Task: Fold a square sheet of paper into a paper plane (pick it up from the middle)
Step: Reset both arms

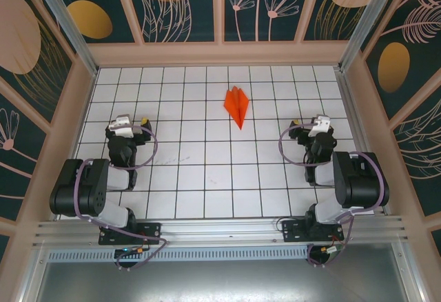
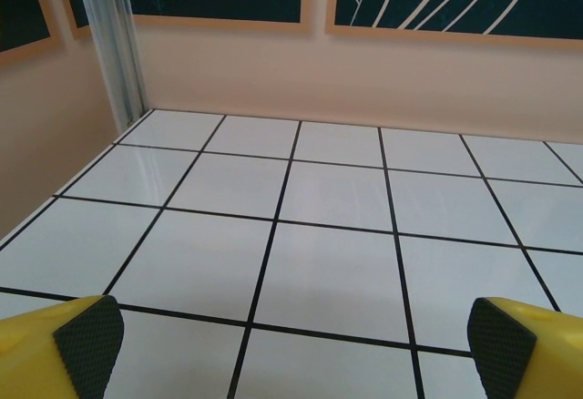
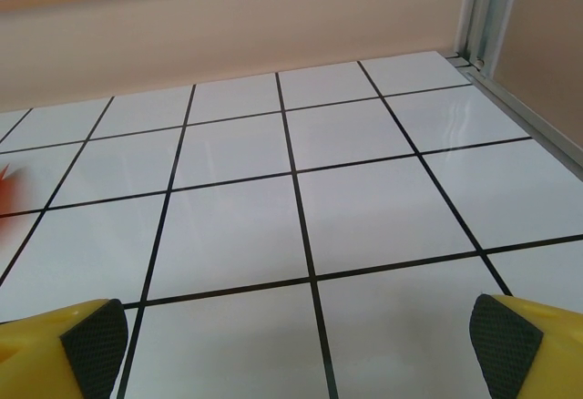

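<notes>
Lying far-centre, well off every wall — paper plane (image 1: 236, 106), open tiles (image 1: 207, 171) around

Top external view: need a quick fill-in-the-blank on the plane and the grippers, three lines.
1. The paper plane is held by ____ gripper.
2. Its sharp tip points toward the ____ edge of the table.
3. The left gripper and the right gripper both stand ____, with nothing between the fingers.
Missing words: neither; near; open.
</notes>
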### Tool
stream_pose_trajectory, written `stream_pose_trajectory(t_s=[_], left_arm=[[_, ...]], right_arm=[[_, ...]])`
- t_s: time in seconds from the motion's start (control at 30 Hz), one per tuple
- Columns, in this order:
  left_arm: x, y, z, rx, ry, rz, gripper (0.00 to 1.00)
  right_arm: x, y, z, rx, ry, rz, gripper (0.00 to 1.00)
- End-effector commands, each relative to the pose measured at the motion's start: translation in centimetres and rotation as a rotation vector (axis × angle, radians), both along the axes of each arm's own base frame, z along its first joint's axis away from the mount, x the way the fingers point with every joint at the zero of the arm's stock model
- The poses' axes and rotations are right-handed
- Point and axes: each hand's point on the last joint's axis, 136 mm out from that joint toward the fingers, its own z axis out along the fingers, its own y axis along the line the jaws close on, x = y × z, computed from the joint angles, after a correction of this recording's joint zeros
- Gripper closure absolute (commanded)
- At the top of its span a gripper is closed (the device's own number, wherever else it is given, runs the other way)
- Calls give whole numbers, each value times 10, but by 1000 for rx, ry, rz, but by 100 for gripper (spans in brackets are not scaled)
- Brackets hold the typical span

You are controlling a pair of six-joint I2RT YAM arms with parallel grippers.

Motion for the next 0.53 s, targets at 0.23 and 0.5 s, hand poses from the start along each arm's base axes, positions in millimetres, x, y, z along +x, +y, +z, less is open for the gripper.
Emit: stream_pose_trajectory(t_s=[0.23, 0.5], left_arm=[[6, 0, 7, -7, -25, -8, 2], [6, 0, 8, -5, -24, -9, 1]], right_arm=[[5, 3, 15, 13, -61, 25, 1], [3, 8, 16, 10, -69, 53, 1]])
